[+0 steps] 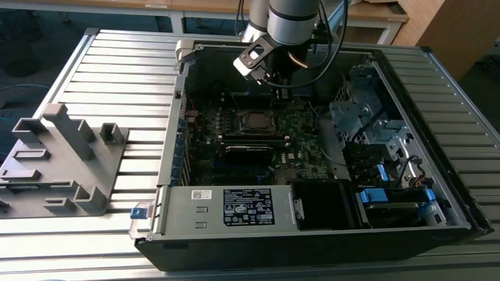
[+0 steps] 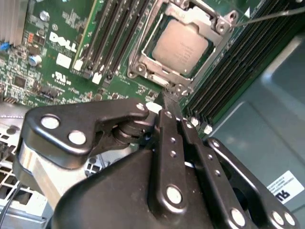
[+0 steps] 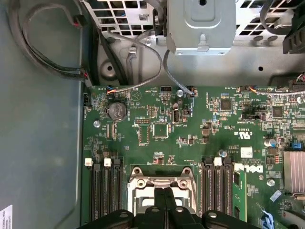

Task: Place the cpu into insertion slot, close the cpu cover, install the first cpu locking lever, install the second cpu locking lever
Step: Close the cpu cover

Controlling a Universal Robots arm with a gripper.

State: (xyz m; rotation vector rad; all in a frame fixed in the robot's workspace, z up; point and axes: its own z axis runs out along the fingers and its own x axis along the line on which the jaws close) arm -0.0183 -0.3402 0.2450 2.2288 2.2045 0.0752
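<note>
Hovering inside the open case (image 1: 312,249), the gripper (image 2: 167,102) has its jaws pressed together just beside the slot (image 2: 138,71), where the cpu (image 2: 182,46) sits under the cover (image 2: 213,25). The case lies on a slatted metal worktop (image 1: 117,70), with wooden furniture (image 1: 441,23) behind.

Exterior view's up high and well back, looking down into the open black computer case (image 1: 312,249). Both wrist views hang close over its green motherboard (image 3: 190,143), facing opposite ways, sharing the silvery metal-framed square insertion slot (image 2: 144,47) (image 3: 143,179).
</note>
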